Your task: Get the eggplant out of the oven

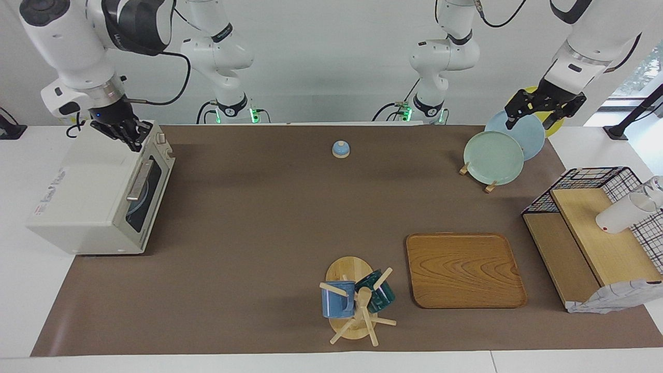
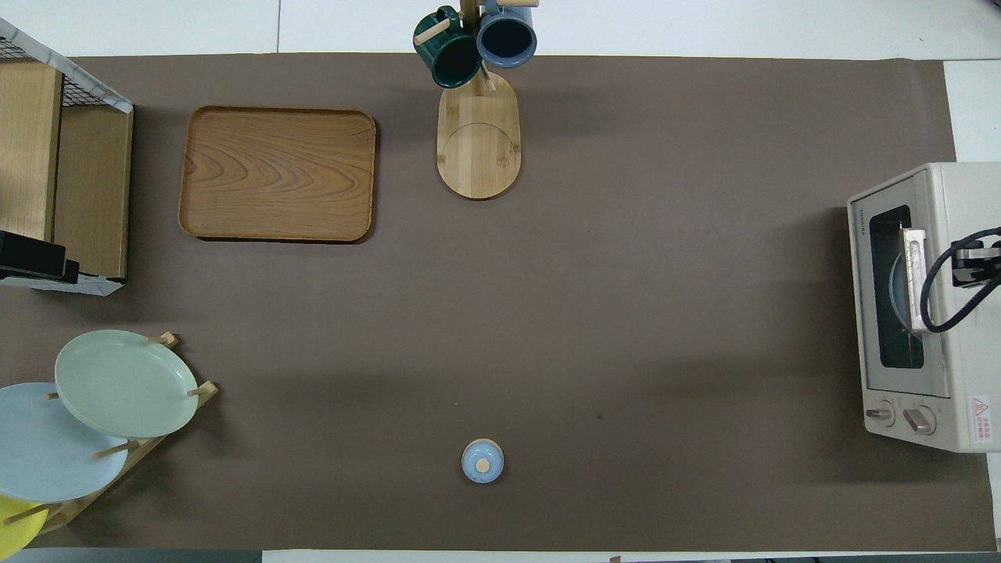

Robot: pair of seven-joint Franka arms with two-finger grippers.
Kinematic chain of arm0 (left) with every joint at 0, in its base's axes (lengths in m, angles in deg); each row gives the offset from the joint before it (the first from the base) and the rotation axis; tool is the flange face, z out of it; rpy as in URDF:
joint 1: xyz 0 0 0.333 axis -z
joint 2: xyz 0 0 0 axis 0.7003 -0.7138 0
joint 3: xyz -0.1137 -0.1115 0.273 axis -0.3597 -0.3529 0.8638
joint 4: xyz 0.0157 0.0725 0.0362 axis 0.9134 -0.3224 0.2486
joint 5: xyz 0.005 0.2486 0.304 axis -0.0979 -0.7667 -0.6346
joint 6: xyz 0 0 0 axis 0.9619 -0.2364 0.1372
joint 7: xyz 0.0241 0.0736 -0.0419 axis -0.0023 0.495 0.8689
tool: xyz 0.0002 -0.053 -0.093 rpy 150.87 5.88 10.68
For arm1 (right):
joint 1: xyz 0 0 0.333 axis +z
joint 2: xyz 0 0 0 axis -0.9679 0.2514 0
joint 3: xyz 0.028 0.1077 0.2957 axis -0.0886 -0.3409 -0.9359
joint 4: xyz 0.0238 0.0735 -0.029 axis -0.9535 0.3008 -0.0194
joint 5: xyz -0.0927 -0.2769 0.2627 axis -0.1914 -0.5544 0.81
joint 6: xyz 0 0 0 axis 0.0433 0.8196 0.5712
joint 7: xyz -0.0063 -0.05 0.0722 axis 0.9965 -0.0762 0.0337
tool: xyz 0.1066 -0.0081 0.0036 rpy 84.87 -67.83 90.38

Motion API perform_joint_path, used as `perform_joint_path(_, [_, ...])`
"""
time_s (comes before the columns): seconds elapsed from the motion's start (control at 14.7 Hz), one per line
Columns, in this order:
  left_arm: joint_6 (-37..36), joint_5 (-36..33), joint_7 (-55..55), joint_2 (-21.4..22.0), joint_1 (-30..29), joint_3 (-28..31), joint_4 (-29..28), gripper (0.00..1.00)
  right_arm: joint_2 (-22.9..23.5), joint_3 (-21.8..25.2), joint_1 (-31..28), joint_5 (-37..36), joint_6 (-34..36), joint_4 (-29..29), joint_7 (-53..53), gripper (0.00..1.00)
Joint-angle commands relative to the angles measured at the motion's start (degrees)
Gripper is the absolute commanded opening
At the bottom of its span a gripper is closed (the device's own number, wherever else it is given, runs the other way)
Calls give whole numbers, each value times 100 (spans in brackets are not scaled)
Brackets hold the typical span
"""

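Facing view: right gripper [image 1: 135, 142] over oven [image 1: 98, 186], jaws closed.

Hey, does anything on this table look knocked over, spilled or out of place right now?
One thing: a white cup lies tipped on its side on the wooden shelf inside the wire rack, at the left arm's end. Nothing looks spilled. The oven door is closed, plates and mugs sit in their stands.

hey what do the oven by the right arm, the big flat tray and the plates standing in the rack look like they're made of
White boxy toaster oven: likely painted metal, matte, with a dark glossy glass door and a silvery bar handle.
Brown rectangular tray: wood or wood veneer; clear grain, satin sheen.
Pale green plate and pale blue plate: probably glazed ceramic, possibly melamine; smooth, even colour.
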Motion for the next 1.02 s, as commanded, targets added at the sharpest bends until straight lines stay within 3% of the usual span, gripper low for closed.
perform_joint_path(0.0, [180,-72,-31,209,35,12,-278,100,-516,-59,-47,-210,-351,831,200,0])
perform_joint_path(0.27, [251,-72,-4,209,44,12,-278,100,-570,-50,-302,-386,-808,1342,183,0])
perform_joint_path(0.54, [400,-72,-4,209,35,12,-295,100,-219,-50,-320,-492,-1098,1351,200,0])
perform_joint_path(0.95, [383,-72,13,209,105,-6,-313,100,-51,-50,-434,-492,-1353,1377,192,0])
